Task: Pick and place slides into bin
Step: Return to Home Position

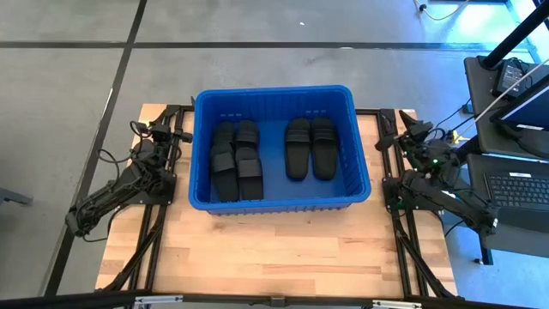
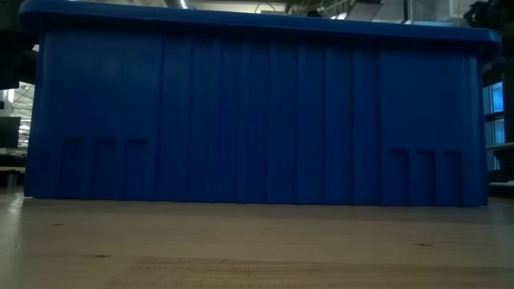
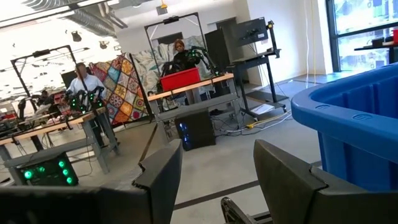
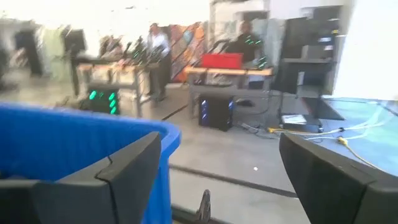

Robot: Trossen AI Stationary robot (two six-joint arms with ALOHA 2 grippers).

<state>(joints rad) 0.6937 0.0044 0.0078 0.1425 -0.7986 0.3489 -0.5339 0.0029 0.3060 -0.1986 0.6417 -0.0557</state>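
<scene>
With the slides (image 1: 236,160) inside the bin (image 1: 273,92) at the centre of the desk (image 1: 257,257), we fold both arms home, holding the released left gripper (image 3: 217,149) at its nine o'clock and the released right gripper (image 4: 222,140) at three o'clock clear of the rim.

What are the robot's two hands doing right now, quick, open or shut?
Left gripper: jaws open, empty, left of the bin.
Right gripper: jaws open, empty, right of the bin.
</scene>
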